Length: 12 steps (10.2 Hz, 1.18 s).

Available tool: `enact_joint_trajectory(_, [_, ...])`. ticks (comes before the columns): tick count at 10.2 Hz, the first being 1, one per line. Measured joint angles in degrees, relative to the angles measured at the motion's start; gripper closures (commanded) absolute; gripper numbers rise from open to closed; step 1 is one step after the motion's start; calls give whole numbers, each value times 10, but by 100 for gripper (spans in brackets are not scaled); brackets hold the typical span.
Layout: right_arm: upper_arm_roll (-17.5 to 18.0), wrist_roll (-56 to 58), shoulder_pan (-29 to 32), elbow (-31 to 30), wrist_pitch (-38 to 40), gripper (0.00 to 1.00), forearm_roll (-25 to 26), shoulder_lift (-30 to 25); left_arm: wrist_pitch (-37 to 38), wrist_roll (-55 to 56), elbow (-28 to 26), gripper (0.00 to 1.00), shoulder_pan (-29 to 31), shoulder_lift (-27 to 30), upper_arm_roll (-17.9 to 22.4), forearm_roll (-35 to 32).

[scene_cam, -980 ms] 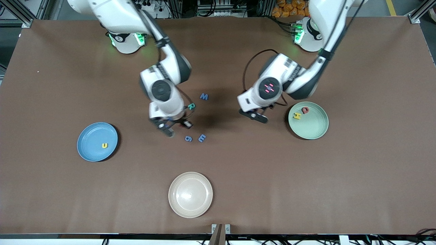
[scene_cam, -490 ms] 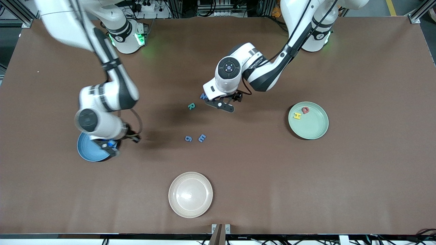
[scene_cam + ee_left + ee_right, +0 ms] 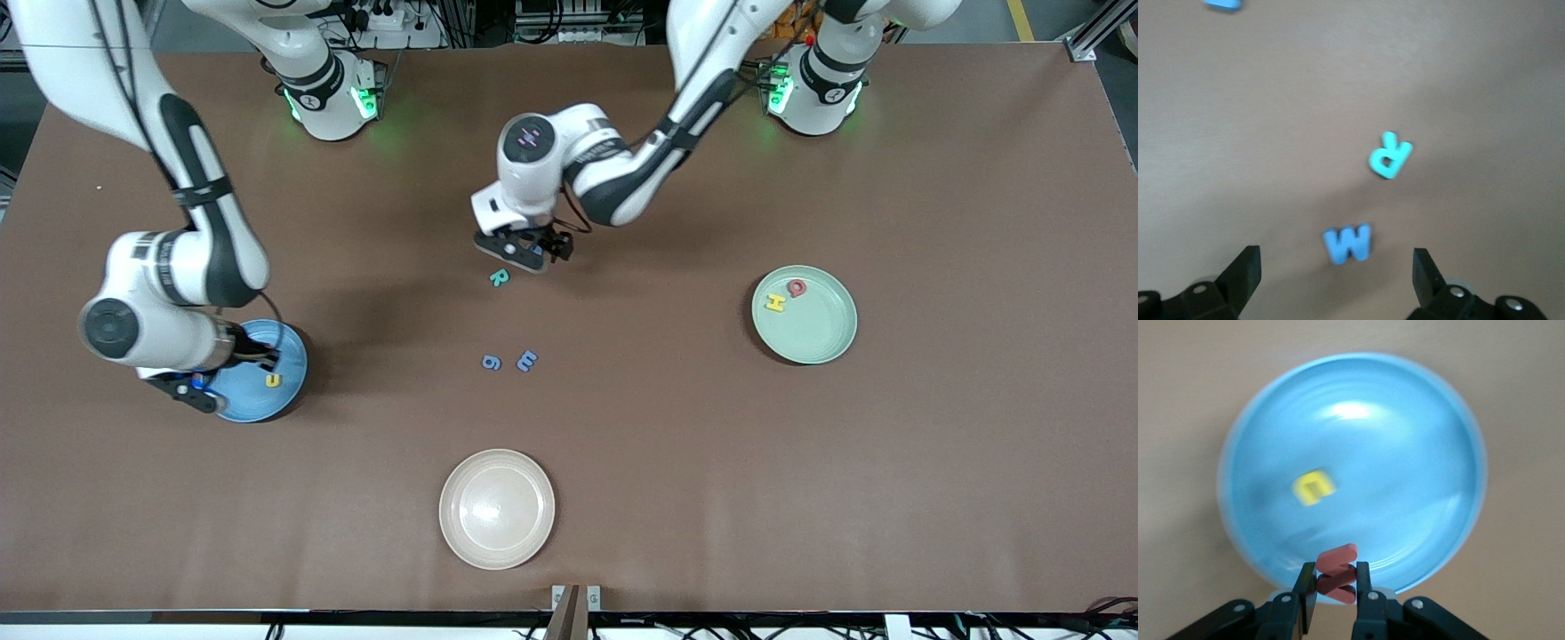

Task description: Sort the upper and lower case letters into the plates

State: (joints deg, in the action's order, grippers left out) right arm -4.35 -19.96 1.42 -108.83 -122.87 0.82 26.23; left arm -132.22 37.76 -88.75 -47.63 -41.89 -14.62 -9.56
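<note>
- Cream-beige round matte plate (image 3: 497,508) sits nearest the front camera on the brown tabletop (image 3: 800,498), with nothing on it.
- Sky-blue round shallow plate (image 3: 267,391) lies toward the right arm's end of the tabletop; a tiny yellow foam letter u (image 3: 274,380) rests inside it.
- Right end effector (image 3: 1336,587) hangs over the rim of the sky-blue plate, clenched on a small red foam letter w (image 3: 1337,573) pinched between its two black fingers (image 3: 1306,587).
- Two small blue foam letters lie side by side on the bare tabletop near the middle: a blue g (image 3: 492,363) and, just beside it toward the left arm's end, a blue m (image 3: 527,360).
- Pale mint-green round plate (image 3: 822,342) lies toward the left arm's end; a yellow foam letter H (image 3: 776,303) and a red foam letter Q (image 3: 797,287) rest inside it near the rim, close together.
- Teal foam letter R (image 3: 500,277) lies flat on the tabletop, farther from the front camera than the g and m.
- Blue foam letter M/W (image 3: 1348,243) lies near the R, apart from it; in the front view the left arm's hand covers it.
- Left end effector (image 3: 1337,277) hovers over that blue M/W letter with its jaws spread wide, grasping nothing.
</note>
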Motion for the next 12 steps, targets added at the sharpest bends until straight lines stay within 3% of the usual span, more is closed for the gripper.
enact_joint_trajectory(2, [0,36,30,-4,0,0,0,0,0,4,16,0,-24,-25,14,-18])
enact_joint_trajectory(7, [12,32,14,-5,3,0,0,-1,0,66,17,2,-23,-52,18,-26])
enact_joint_trajectory(10, [12,32,8,-5,6,0,0,-3,0,89,17,20,-25,-63,18,-26])
enact_joint_trajectory(11, [12,32,4,-5,9,0,0,-5,-1,93,17,32,-25,-66,18,-26])
enact_joint_trajectory(12, [12,30,1,-5,9,0,0,-7,-2,96,18,36,-26,-66,17,-26])
